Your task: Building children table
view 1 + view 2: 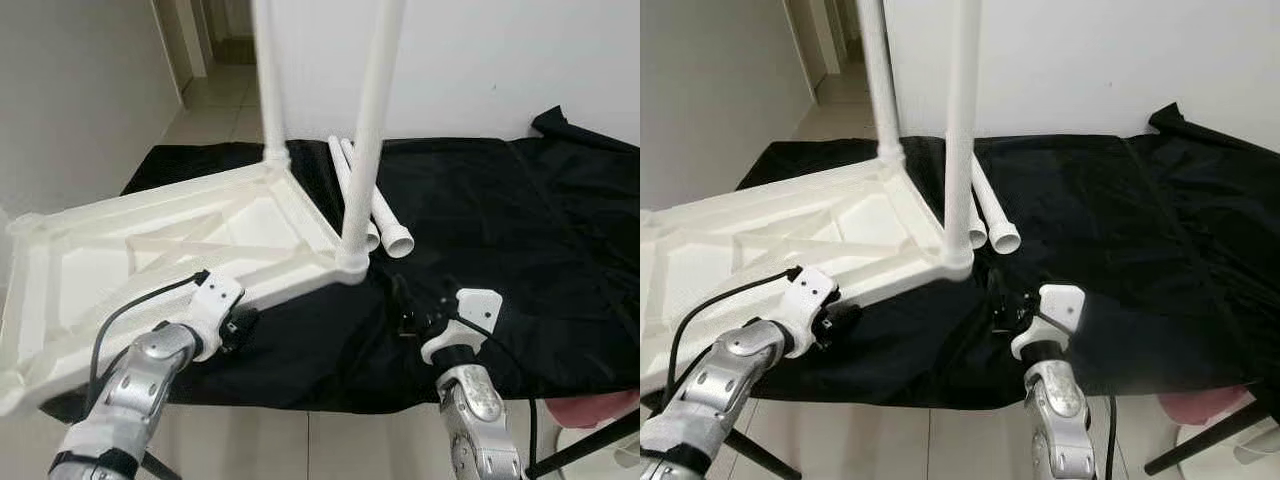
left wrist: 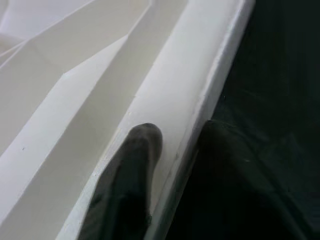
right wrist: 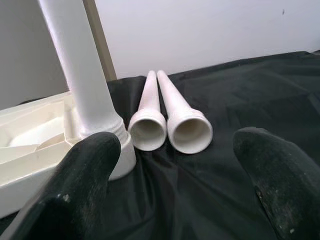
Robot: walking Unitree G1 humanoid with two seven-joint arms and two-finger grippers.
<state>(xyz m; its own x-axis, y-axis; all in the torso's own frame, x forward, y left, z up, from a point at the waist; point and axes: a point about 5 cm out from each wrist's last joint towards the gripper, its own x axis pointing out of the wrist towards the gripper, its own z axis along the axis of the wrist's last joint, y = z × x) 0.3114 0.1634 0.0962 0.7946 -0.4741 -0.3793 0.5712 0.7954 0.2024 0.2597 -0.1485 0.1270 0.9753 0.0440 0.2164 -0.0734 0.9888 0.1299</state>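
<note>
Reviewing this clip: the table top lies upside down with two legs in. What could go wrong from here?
The table top hangs off the black cloth's near edge, and the left gripper pinches just its rim; a slip might let it tip or slide. The two fitted legs stand tall, so a jolt could lean or unseat them. The open right gripper faces the two loose legs lying touching; nudging one may roll both.

Before you, a black cloth (image 1: 480, 200) covers the low work surface from edge to edge. On it rests an upturned white tabletop (image 1: 150, 260), overhanging the near left edge, and two loose white legs (image 1: 385, 215) lying side by side near the middle.
</note>
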